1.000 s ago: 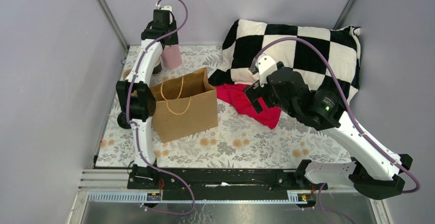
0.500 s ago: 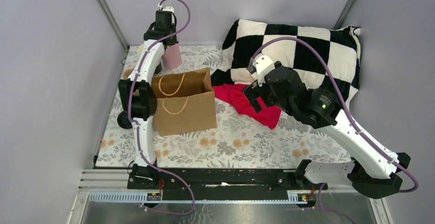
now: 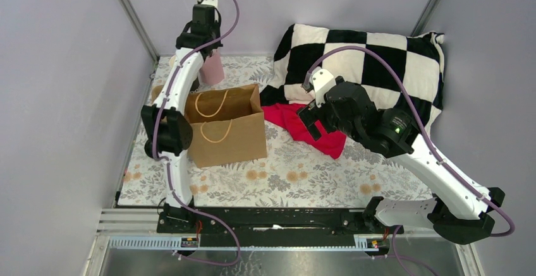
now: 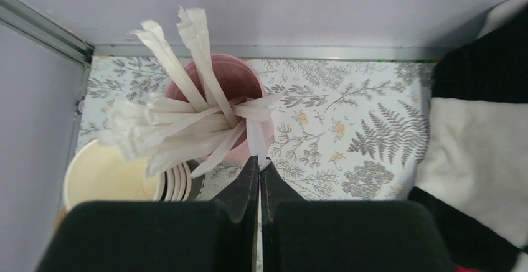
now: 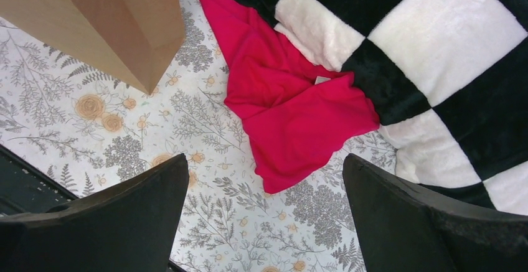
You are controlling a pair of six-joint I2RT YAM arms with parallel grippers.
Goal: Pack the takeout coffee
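Note:
The takeout coffee with its black lid shows in no view. The brown paper bag (image 3: pixel 227 131) stands open at the left of the table; its corner also shows in the right wrist view (image 5: pixel 112 17). My left gripper (image 4: pixel 258 160) is at the far left corner, above a pink cup (image 4: pixel 240 82) full of white paper-wrapped straws. It is shut on the end of one wrapped straw (image 4: pixel 255 138). In the top view the left gripper (image 3: pixel 203 52) hangs over that pink cup (image 3: pixel 213 72). My right gripper (image 5: pixel 264 185) is open and empty above the table, near a red cloth (image 5: pixel 292 110).
A stack of lidless cups with cream insides (image 4: pixel 106 175) stands left of the pink cup. A black-and-white checked pillow (image 3: pixel 366 55) fills the back right, with the red cloth (image 3: pixel 303 127) at its front. Walls close in at the back and left.
My left gripper has moved a little farther back and up over the pink cup. My right arm has shifted slightly to the left. The bag has turned slightly.

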